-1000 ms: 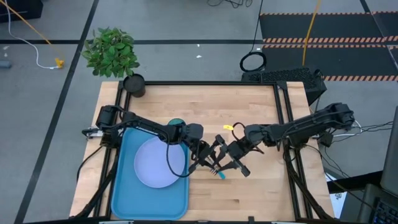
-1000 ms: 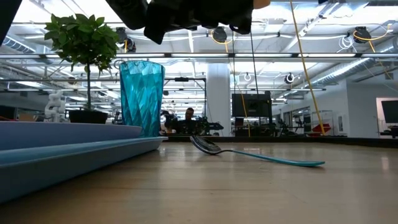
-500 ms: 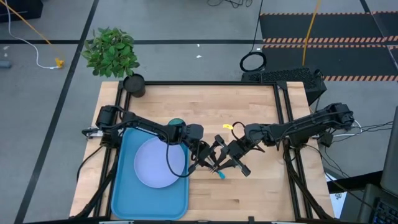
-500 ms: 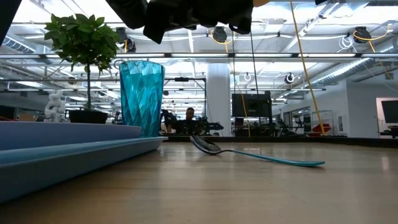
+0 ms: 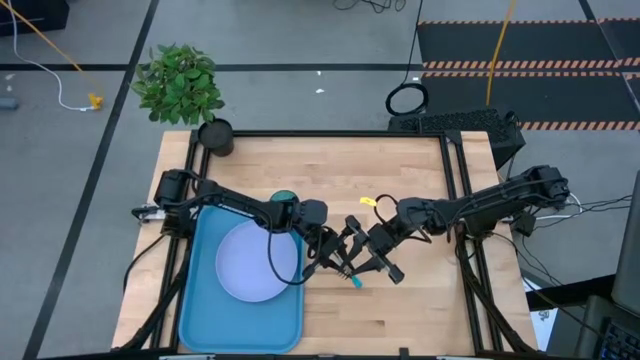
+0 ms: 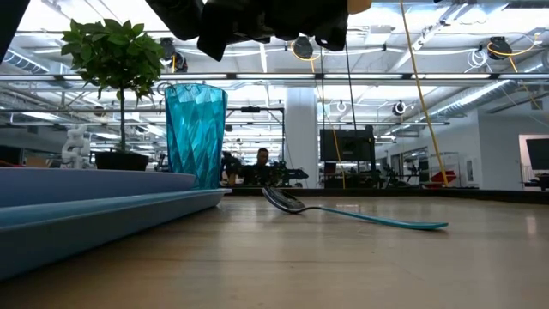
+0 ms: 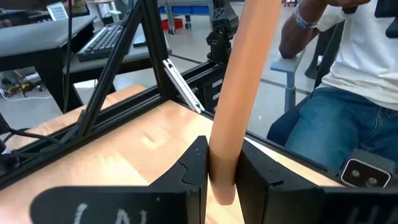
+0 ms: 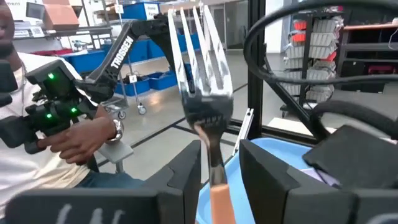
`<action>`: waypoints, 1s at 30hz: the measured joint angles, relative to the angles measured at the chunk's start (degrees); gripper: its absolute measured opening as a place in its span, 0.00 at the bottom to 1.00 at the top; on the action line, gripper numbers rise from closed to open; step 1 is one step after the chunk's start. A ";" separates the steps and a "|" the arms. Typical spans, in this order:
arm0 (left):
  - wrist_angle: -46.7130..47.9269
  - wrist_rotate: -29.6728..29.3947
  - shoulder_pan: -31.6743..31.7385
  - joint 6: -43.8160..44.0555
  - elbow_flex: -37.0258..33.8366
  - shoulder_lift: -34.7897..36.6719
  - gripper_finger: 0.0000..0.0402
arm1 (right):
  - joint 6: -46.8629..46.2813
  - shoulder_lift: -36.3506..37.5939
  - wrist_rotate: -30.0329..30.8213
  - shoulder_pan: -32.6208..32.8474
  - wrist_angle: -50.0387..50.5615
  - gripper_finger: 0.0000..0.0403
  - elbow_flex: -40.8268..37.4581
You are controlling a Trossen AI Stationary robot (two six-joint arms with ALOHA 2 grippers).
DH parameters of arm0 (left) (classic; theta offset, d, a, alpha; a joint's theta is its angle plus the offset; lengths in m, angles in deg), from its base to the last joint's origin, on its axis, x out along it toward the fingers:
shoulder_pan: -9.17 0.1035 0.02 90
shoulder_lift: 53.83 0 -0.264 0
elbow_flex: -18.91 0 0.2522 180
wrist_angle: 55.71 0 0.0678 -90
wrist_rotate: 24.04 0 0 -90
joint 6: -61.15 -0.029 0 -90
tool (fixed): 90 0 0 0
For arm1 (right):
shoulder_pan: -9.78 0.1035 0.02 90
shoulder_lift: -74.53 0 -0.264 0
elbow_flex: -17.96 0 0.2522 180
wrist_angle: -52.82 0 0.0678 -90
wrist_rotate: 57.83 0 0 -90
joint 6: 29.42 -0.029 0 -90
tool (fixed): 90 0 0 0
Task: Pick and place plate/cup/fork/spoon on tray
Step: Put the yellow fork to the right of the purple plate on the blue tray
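Surroundings of the work cell. A wooden table [image 5: 300,170] stands on a grey concrete floor [image 5: 80,150]. A potted green plant [image 5: 180,82] sits at the upper left, off the table's far corner. Black matting with striped edges [image 5: 520,45] fills the upper right; a keyboard [image 5: 460,122] lies below it. At table height, a large hall with ceiling lights [image 6: 412,69] and a white pillar [image 6: 302,137] appears; a seated person [image 7: 348,81] shows near the centre.

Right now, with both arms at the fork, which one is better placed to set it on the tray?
Left, probably. The left gripper clamps the fork by its handle beside the tray; the right gripper is open around its neck farther from the tray.
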 joint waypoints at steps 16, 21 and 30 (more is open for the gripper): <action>-0.43 -1.97 -0.01 1.46 0.00 0.02 0.15 | 2.19 0.04 -0.13 0.00 0.32 0.03 0.00; -0.42 -3.36 0.12 2.11 0.00 0.01 0.19 | 2.06 0.04 -0.12 0.00 0.60 0.04 0.00; -2.26 -7.79 0.05 5.76 0.00 0.04 0.21 | 2.04 0.81 -0.06 -0.02 0.79 0.02 -0.02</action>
